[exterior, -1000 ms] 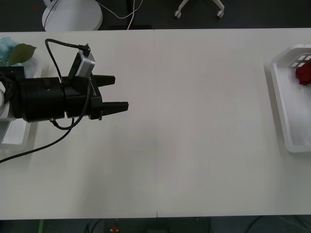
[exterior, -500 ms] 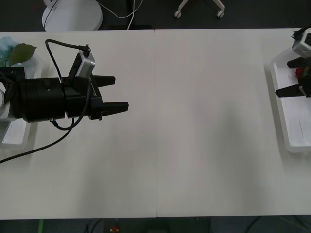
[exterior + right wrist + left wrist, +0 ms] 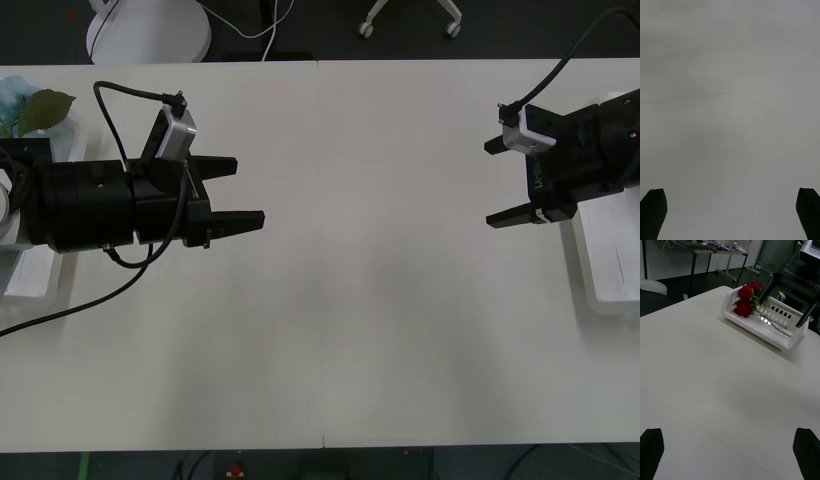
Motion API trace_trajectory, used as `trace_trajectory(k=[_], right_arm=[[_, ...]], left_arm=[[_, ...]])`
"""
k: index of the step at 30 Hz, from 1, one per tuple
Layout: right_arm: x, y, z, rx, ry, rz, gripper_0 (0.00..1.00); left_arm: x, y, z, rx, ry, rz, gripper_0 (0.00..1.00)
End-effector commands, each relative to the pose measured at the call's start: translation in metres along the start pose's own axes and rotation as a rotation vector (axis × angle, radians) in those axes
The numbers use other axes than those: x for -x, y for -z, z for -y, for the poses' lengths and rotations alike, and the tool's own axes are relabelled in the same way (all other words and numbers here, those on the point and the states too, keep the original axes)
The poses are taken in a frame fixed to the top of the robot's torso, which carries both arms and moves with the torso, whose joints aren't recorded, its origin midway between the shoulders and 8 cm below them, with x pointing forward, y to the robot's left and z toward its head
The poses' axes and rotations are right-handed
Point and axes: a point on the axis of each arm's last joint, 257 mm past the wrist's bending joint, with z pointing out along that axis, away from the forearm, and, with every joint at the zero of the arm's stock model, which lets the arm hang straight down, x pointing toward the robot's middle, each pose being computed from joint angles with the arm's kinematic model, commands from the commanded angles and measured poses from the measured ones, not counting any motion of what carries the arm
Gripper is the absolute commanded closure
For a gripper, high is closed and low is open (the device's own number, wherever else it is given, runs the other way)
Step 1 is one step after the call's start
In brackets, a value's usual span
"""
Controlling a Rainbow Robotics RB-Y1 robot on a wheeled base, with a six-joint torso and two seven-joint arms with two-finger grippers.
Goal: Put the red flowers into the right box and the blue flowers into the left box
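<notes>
Front view: right tool (image 3: 500, 182) hovers beside the right box (image 3: 604, 290).

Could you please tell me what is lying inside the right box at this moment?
The right box holds red flowers, blooms bunched at one end, stems along the floor. The right gripper, open, partly hides the box, so a count is uncertain.

The table (image 3: 400, 300) lay bare between the left gripper (image 3: 237, 190) and right gripper (image 3: 505, 182). Red flowers (image 3: 746, 300) crowded one end of the right box (image 3: 763, 328).
</notes>
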Motion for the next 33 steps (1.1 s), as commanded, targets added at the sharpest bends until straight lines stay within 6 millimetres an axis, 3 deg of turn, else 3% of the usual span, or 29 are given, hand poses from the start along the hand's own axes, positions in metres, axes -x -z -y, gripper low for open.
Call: trace_trajectory(k=[1,19,33], right_arm=[[0.036,-0.006,0.012,0.031,0.043,0.059,0.00],[0.066,-0.028,0.018,0.019,0.056,0.127,0.00],[0.066,-0.028,0.018,0.019,0.056,0.127,0.00]], left_arm=[[-0.006,0.003,0.006,-0.013,0.049,-0.020,0.00],[-0.006,0.003,0.006,-0.013,0.049,-0.020,0.00],[-0.006,0.003,0.006,-0.013,0.049,-0.020,0.00]])
